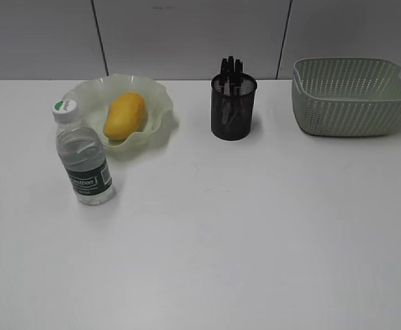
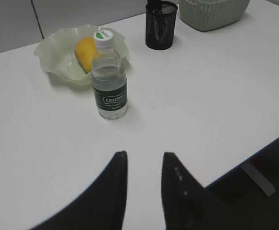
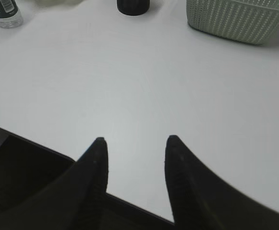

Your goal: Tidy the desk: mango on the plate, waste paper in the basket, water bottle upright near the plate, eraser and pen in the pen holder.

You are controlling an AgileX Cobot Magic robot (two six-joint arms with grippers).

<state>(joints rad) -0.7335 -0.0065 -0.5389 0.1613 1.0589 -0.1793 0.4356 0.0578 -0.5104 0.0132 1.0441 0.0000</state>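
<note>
The yellow mango (image 1: pixel 124 115) lies in the wavy-rimmed pale green plate (image 1: pixel 160 96) at the back left of the white desk (image 1: pixel 255 227). The water bottle (image 1: pixel 83 155) stands upright just in front of the plate, also in the left wrist view (image 2: pixel 109 76). The black mesh pen holder (image 1: pixel 234 106) holds dark pens. The pale green basket (image 1: pixel 351 96) sits at the back right; its inside looks empty. No waste paper or eraser shows. My left gripper (image 2: pixel 144 154) is open and empty, well in front of the bottle. My right gripper (image 3: pixel 135 140) is open and empty above the desk's front edge.
A grey panelled wall runs behind the desk. The desk's front edge and the dark floor below show in both wrist views (image 3: pixel 24 167). Neither arm shows in the exterior view.
</note>
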